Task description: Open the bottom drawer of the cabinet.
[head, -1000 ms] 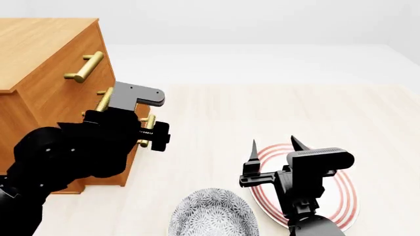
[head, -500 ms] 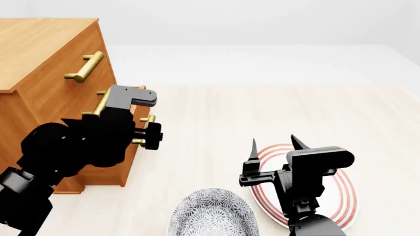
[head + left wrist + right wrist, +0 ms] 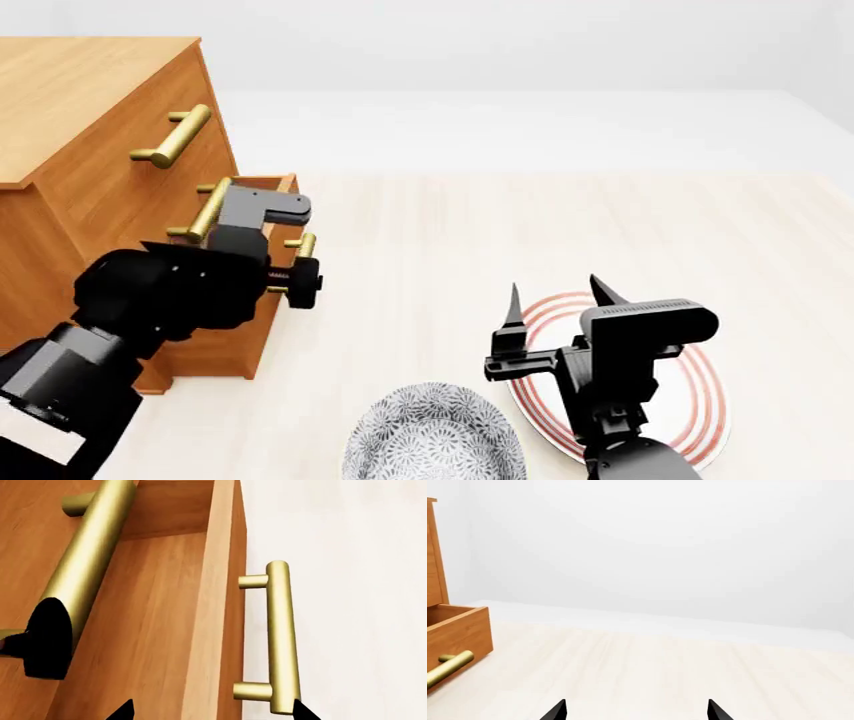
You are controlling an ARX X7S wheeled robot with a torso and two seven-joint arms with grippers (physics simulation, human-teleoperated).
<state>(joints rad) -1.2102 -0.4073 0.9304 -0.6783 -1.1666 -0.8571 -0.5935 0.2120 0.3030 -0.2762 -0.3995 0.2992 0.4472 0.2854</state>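
Observation:
The cabinet (image 3: 80, 110) stands at the left in the head view. Its bottom drawer (image 3: 284, 186) juts out a little, and its brass bar handle (image 3: 306, 245) shows past my left arm. My left gripper (image 3: 276, 265) is open in front of that drawer. In the left wrist view the left gripper (image 3: 213, 712) straddles the drawer's front board (image 3: 217, 630) and the end of the handle (image 3: 281, 635), gripping neither. My right gripper (image 3: 558, 300) is open and empty above the plate. The right wrist view shows the right gripper (image 3: 636, 711) and the drawer (image 3: 460, 630).
A white plate with red rings (image 3: 701, 400) lies under my right arm. A grey patterned bowl (image 3: 434, 440) sits at the near edge. The middle drawer's handle (image 3: 93, 565) runs close beside my left fingers. The light wooden surface (image 3: 561, 230) stretches to the right.
My left arm has pulled back toward the lower left, closer to the cabinet front. The bottom drawer's handle has stayed about where it was. The right arm has not moved.

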